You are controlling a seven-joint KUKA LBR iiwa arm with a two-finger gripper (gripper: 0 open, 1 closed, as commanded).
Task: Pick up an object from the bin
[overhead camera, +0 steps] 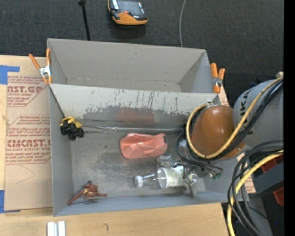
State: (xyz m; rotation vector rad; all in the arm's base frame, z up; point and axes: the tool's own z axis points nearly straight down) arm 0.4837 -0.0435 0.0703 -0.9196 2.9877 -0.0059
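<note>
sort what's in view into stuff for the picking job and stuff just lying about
Job: claw; grey metal bin; nearest the claw, clear plastic bottle with white cap; pink soft lump; yellow-and-black toy vehicle; reddish-brown small figure.
Lying about: orange-and-black handheld device, outside the bin.

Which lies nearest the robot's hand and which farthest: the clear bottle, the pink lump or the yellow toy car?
1. The clear bottle, right beside the hand, front right.
2. The pink lump, mid-bin.
3. The yellow toy car, against the far left wall.
</note>
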